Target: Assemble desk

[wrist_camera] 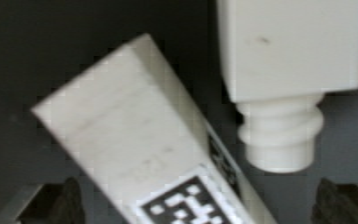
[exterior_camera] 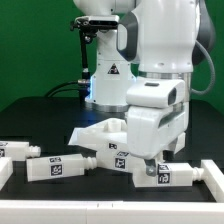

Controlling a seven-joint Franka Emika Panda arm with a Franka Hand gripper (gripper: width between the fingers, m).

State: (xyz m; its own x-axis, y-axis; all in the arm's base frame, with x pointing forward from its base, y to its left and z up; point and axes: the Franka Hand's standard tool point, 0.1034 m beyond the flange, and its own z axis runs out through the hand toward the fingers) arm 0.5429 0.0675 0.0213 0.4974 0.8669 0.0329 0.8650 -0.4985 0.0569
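Note:
The white desk tabletop point(exterior_camera: 103, 138) lies tilted on the black table, and a tagged white leg is under my hand. In the wrist view this leg is slanted, with a tag at its near end, running between my two fingers. My gripper point(exterior_camera: 150, 168) point(wrist_camera: 197, 208) is open; its dark fingertips point(wrist_camera: 41, 205) stand apart on either side of the leg without touching it. Another white leg point(wrist_camera: 286, 70) with a rounded screw peg lies beside it, also seen in the exterior view point(exterior_camera: 178, 175). Two more tagged legs point(exterior_camera: 57, 166) point(exterior_camera: 14, 150) lie on the exterior view's left.
A low white rim point(exterior_camera: 213, 176) borders the work area at the front corners. The arm's base point(exterior_camera: 105, 75) stands behind the tabletop. A black stand with cables point(exterior_camera: 84, 45) is at the back.

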